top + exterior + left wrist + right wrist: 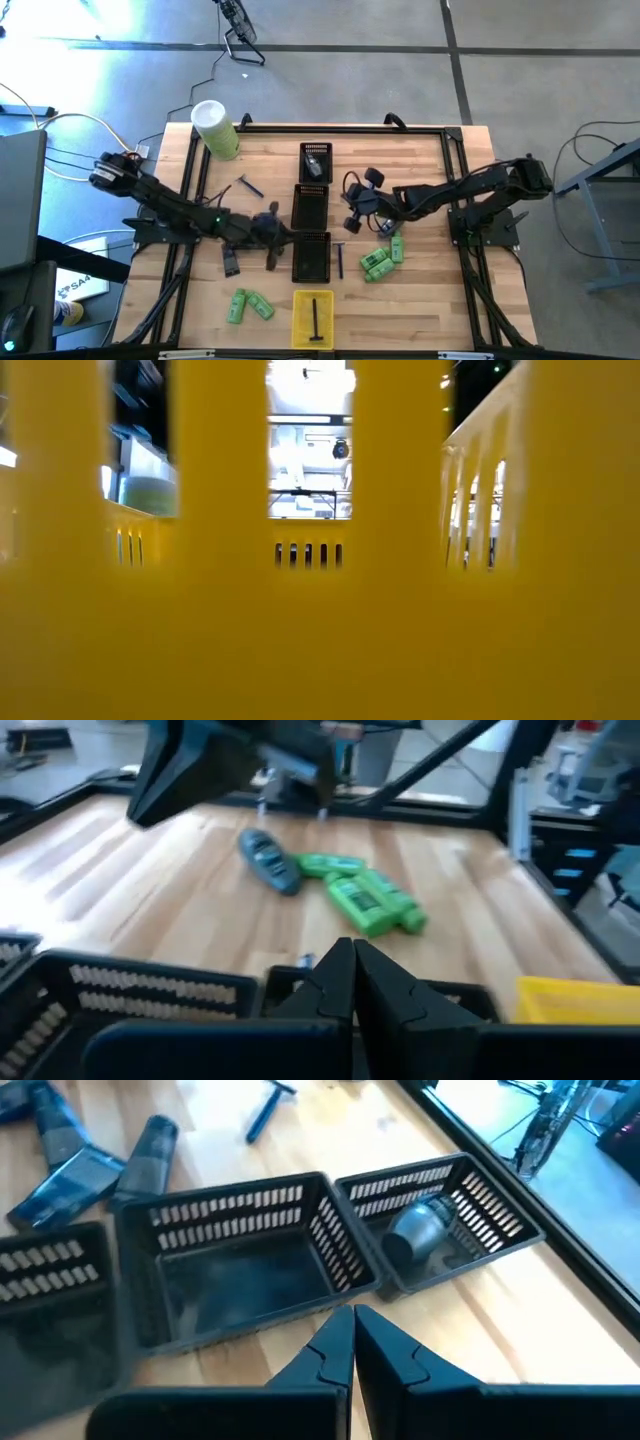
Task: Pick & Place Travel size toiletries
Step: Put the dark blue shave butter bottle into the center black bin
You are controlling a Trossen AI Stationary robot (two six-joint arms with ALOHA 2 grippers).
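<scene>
My left claw (352, 982), pinched narrow, hovers left of the black trays (311, 206); my right claw (353, 1342), likewise narrow, hovers right of them. Green bottles (382, 258) lie on the desk (420, 180), near right.

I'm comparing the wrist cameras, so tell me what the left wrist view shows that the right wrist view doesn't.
Only the left wrist view shows the green bottles, a grey-blue oval piece beside them, and a yellow tray corner.

Only the right wrist view shows a grey tube lying in the end black tray, the empty middle tray, and blue-grey tubes on the wood.

Both show a shut end effector, left and right, black slotted trays and the wooden table.
</scene>
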